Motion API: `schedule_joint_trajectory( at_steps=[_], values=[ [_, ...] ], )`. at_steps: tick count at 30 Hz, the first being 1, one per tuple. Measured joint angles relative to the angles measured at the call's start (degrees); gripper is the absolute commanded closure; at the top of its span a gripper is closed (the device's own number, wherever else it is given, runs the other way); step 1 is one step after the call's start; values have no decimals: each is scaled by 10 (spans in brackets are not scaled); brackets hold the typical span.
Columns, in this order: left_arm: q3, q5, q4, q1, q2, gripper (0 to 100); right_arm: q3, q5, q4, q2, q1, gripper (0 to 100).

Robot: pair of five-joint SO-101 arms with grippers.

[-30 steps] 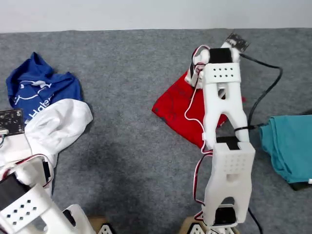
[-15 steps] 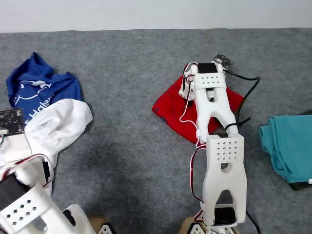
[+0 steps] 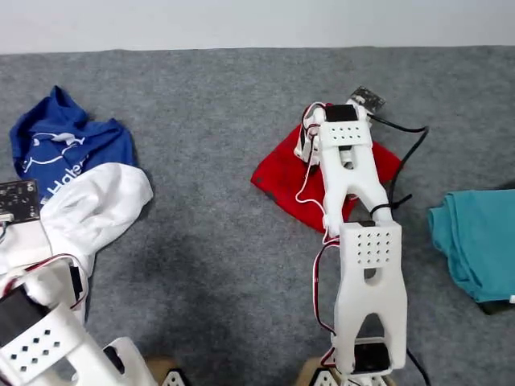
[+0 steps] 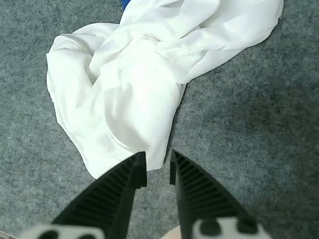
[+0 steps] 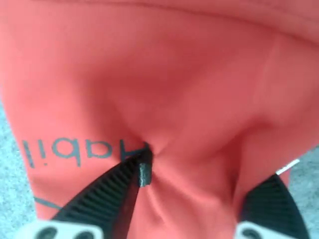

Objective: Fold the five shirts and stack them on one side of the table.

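The red shirt lies folded on the bench, right of centre. The right arm stretches over it, and the right gripper is pushed down into the cloth. Its fingers are spread apart, one tip dug into a pucker beside the print, with a ridge of red fabric humped up between them. Nothing is pinched yet. I judge this pressed-down pose is meant to gather a fold, so that closing takes a firm bite for lifting the shirt.

At the bench's right edge sits the teal shirt, folded flat and likely the start of the stack. A dark scrap shows beneath its near corner, too little to identify. On the opposite side the white shirt lies in a loose heap, overlapping the blue shirt behind it; both are unfolded. The left gripper hangs just above the white shirt's near edge, its fingers a narrow slit apart and grasping nothing, apparently parked while the other arm works.
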Motion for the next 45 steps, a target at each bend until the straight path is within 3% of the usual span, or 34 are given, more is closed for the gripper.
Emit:
schedule_joint_trajectory(
  at_steps=[10, 15, 17, 22, 29, 37, 45],
  values=[
    [0, 0, 0, 27, 0, 906, -8, -4, 8, 7, 22, 734],
    [0, 0, 0, 41, 0, 906, -6, -3, 11, 6, 28, 998],
    [0, 0, 0, 42, 0, 906, -3, 0, 12, 6, 40, 958],
    [0, 0, 0, 41, 0, 906, -43, 21, 46, 15, 47, 989],
    [0, 0, 0, 41, -2, 906, -202, 36, 172, 26, 48, 990],
    [0, 0, 0, 41, -4, 906, -368, 70, 175, 20, 116, 991],
    [0, 0, 0, 41, -4, 906, -383, 84, 175, -80, 171, 991]
  ],
)
